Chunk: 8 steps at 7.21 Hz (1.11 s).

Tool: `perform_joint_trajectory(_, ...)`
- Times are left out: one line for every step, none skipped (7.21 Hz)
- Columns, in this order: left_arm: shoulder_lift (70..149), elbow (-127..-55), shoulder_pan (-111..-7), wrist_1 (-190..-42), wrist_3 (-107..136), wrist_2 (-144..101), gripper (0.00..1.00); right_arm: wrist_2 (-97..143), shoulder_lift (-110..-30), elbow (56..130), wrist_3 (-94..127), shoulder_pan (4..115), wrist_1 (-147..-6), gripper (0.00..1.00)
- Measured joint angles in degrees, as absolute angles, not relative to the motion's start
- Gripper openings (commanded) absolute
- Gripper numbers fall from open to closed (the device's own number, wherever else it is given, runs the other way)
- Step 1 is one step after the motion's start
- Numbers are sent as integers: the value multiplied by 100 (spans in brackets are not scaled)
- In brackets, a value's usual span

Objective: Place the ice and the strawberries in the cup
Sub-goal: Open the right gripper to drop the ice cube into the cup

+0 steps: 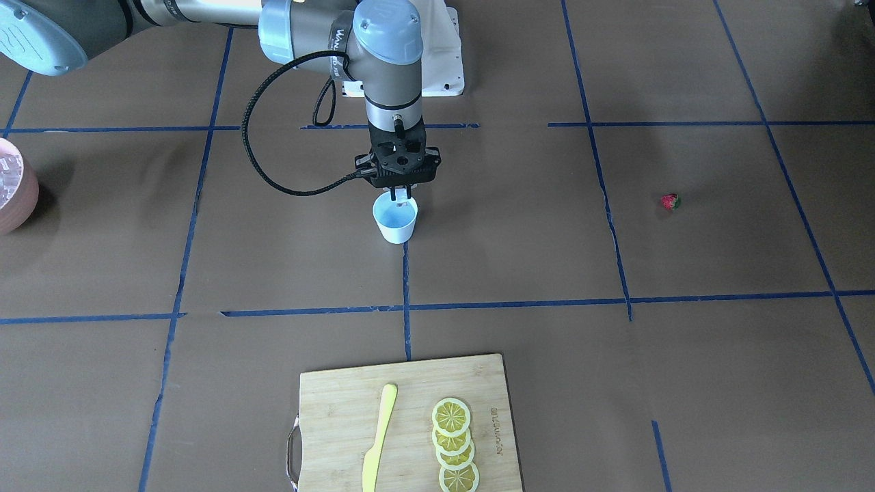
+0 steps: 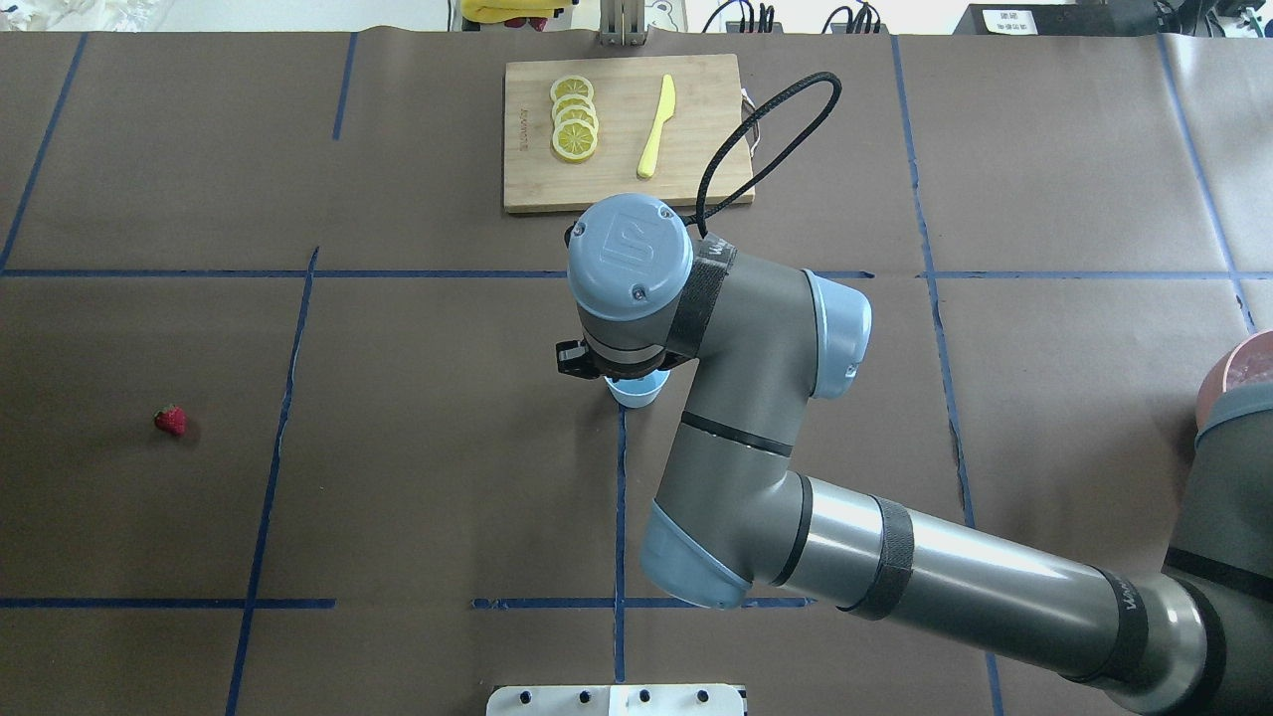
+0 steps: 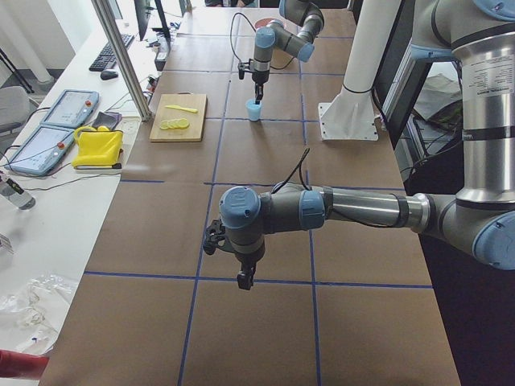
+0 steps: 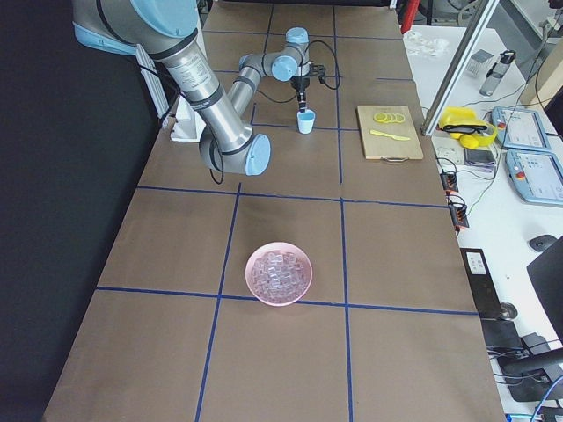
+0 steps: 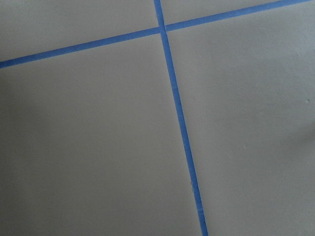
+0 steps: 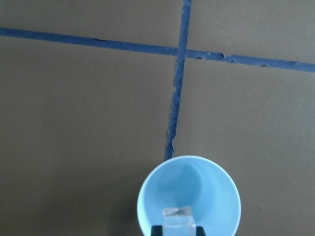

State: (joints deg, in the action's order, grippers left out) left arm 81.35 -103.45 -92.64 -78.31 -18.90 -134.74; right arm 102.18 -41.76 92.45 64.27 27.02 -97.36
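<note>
The pale blue cup (image 1: 395, 219) stands upright near the table's middle, and it also shows in the right wrist view (image 6: 189, 194). My right gripper (image 1: 402, 194) hangs straight over the cup's mouth, shut on one clear ice cube (image 6: 178, 219) held just above the rim. The inside of the cup looks empty. More ice (image 4: 279, 272) fills the pink bowl (image 4: 255, 286). The small red strawberry (image 1: 670, 201) lies alone on the table, far from the cup; it also shows in the overhead view (image 2: 171, 421). My left gripper (image 3: 244, 280) hovers above bare table, and I cannot tell if it is open or shut.
A bamboo cutting board (image 1: 328, 410) holds several lemon slices (image 1: 452, 437) and a yellow knife (image 1: 378, 437) on the table's operator side. The pink bowl sits well in from the table's edges on my right (image 1: 8, 205). Blue tape lines (image 1: 407, 301) grid the brown table.
</note>
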Motion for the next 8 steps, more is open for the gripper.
perform_joint_trajectory(8133, -10345, -9264, -7831, -1890, -13474, 100, 10177, -4183, 9249, 6421, 2700, -9806, 22)
perform_joint_trajectory(8130, -10345, -9264, -7833, -1890, -13473, 100, 10156, -4188, 9250, 6418, 2698, -9839, 80)
perform_joint_trajectory(8130, -10346, -9264, -7837, -1890, -13474, 100, 10128, -4197, 9257, 6420, 2699, -9850, 95)
perform_joint_trajectory(8130, -10353, -9264, -7839, -1890, -13474, 100, 10083, -4204, 9263, 6428, 2695, -9855, 96)
perform_joint_trajectory(8130, -10362, -9264, -7839, -1890, -13474, 100, 10062, -4201, 9260, 6431, 2694, -9854, 96)
perform_joint_trajectory(8131, -10375, -9264, -7840, -1890, -13474, 100, 10056, -4197, 9259, 6431, 2694, -9853, 96)
perform_joint_trajectory(8133, -10385, -9264, -7840, -1890, -13474, 100, 10057, -4196, 9265, 6428, 2694, -9853, 97)
perform_joint_trajectory(8134, -10392, -9264, -7840, -1890, -13474, 100, 10062, -4201, 9281, 6426, 2701, -9854, 98)
